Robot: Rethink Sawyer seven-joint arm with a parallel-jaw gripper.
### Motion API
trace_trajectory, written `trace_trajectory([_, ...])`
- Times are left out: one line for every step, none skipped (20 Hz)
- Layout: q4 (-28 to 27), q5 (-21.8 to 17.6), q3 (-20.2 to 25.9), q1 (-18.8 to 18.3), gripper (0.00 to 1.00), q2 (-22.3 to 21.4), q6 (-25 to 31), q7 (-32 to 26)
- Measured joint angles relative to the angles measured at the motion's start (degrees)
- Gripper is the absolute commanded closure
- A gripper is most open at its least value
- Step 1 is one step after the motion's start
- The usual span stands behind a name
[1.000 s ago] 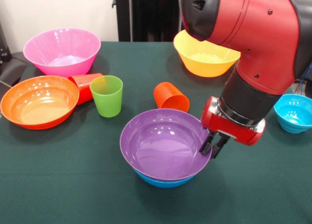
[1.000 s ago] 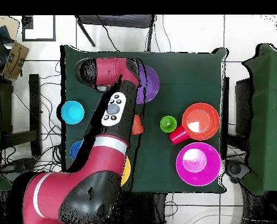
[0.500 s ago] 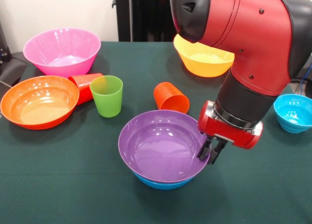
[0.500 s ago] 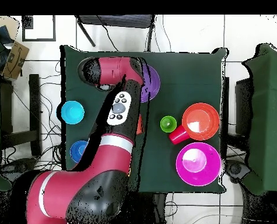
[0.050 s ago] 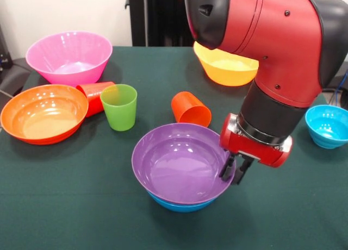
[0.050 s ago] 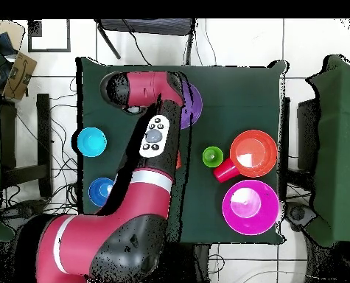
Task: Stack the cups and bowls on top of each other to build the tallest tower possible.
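Two bowls are nested: purple bowl (image 5: 182,163) in blue bowl (image 5: 179,202); your gripper (image 5: 234,170) pinches the purple rim's right side.

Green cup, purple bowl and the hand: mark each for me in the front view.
Green cup (image 5: 119,112), front view, on its side wall.
Purple bowl (image 5: 176,171), front view, on its inner floor.
Hand (image 5: 234,170), front view, midway between the fingertips at the bowl's rim.

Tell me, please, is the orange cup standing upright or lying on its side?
On its side. In the front view the orange cup lies on the table behind the purple bowl, with its open mouth showing.
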Motion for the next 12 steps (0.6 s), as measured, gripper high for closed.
trace_trajectory([0.0,0.0,0.0,0.0,0.00,0.0,0.0,0.0])
trace_trajectory([0.0,0.0,0.3,-0.1,0.00,0.1,0.0,0.0])
trace_trajectory([0.0,0.0,0.7,-0.3,0.00,0.4,0.0,0.0])
trace_trajectory([0.0,0.0,1.2,-0.4,0.00,0.6,0.0,0.0])
trace_trajectory([0.0,0.0,1.9,-0.7,0.00,0.7,0.0,0.0])
trace_trajectory([0.1,0.0,2.5,-0.9,0.00,0.8,0.0,0.0])
trace_trajectory([0.1,0.0,3.3,-1.3,0.00,0.8,0.0,0.0])
trace_trajectory([0.1,0.0,3.8,-1.5,0.00,0.8,0.0,0.0])
trace_trajectory([0.1,0.0,4.2,-1.7,0.00,0.7,0.0,0.0])
trace_trajectory([0.1,0.0,5.2,-2.2,0.00,0.5,0.0,0.0])
trace_trajectory([0.1,0.0,5.8,-2.5,0.00,0.3,0.0,0.0])
trace_trajectory([0.1,0.0,6.4,-2.8,0.00,0.2,0.0,0.0])
